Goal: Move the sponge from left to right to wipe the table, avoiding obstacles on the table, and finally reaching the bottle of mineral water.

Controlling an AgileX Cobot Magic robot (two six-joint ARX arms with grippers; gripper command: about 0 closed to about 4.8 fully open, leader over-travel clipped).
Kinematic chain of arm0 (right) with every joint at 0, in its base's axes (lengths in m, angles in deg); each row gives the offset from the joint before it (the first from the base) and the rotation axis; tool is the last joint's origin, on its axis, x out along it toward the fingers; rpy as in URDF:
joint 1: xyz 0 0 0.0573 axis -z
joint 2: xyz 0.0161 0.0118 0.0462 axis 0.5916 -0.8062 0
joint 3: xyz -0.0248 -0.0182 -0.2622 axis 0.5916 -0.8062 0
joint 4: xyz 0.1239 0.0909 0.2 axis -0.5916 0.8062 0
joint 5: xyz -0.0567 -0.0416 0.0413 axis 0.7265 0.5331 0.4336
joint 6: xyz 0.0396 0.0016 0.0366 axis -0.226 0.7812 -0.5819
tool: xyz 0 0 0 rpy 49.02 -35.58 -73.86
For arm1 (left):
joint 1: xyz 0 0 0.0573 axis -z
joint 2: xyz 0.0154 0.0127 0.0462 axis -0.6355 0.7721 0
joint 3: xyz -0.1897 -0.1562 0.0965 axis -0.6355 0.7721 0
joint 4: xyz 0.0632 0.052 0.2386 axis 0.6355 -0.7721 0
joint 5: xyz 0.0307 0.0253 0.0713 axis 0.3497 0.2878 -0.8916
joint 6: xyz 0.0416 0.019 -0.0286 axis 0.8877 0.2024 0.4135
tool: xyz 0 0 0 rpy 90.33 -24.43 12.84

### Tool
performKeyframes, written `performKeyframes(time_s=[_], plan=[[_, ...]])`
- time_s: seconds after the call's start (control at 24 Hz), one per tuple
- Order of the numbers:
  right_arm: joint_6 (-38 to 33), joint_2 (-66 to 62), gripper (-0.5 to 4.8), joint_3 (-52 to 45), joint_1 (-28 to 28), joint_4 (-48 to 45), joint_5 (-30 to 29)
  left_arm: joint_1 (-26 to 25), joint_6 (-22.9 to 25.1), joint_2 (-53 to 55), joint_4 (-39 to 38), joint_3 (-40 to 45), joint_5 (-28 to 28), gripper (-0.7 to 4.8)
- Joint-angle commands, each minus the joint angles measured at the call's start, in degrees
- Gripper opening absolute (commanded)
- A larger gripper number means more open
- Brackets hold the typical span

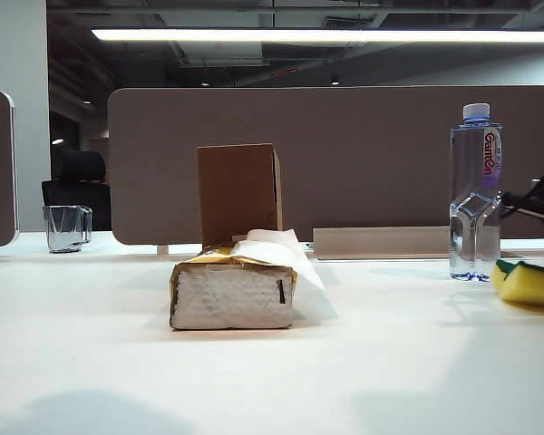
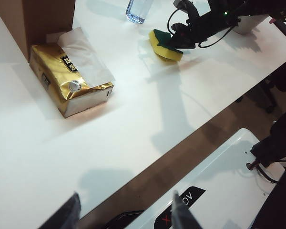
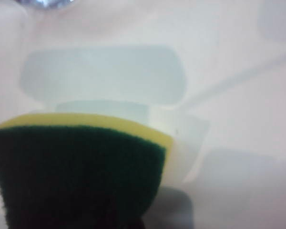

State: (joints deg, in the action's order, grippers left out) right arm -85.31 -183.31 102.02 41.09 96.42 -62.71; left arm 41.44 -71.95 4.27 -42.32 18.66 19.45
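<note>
The yellow sponge (image 1: 526, 283) with its dark green top (image 3: 76, 167) hangs tilted just right of the bottle of mineral water (image 1: 476, 190). My right gripper (image 2: 180, 37) is shut on the sponge (image 2: 164, 45), low over the white table (image 1: 272, 372); I cannot tell whether the sponge touches it. The gold tissue pack (image 1: 233, 294) lies mid-table with the brown cardboard box (image 1: 238, 192) upright behind it. My left gripper (image 2: 126, 214) stands open and empty over the table's near edge, far from the tissue pack (image 2: 69, 78).
A clear glass cup (image 1: 66, 227) stands at the far left. A grey partition (image 1: 344, 154) runs behind the table. In the left wrist view, the table's front edge (image 2: 181, 148) and the white robot base (image 2: 219, 191) lie below the left gripper.
</note>
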Motion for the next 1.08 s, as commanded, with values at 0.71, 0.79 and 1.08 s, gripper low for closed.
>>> performKeyframes(time_s=[0.71,0.79,1.08], plan=[[0.1,-3.8,1.32,8.0,0.1,4.7,0.0,0.1,0.2,0.0,-0.1,-0.3,0.5,2.46],[0.1,-2.0,1.75,8.1,0.1,4.7,-0.1,0.1,0.2,0.0,-0.1,-0.3,0.5,2.46],[0.1,1.0,2.57,9.1,0.1,4.3,-1.0,0.1,0.1,0.0,-0.1,-0.3,0.5,2.46]])
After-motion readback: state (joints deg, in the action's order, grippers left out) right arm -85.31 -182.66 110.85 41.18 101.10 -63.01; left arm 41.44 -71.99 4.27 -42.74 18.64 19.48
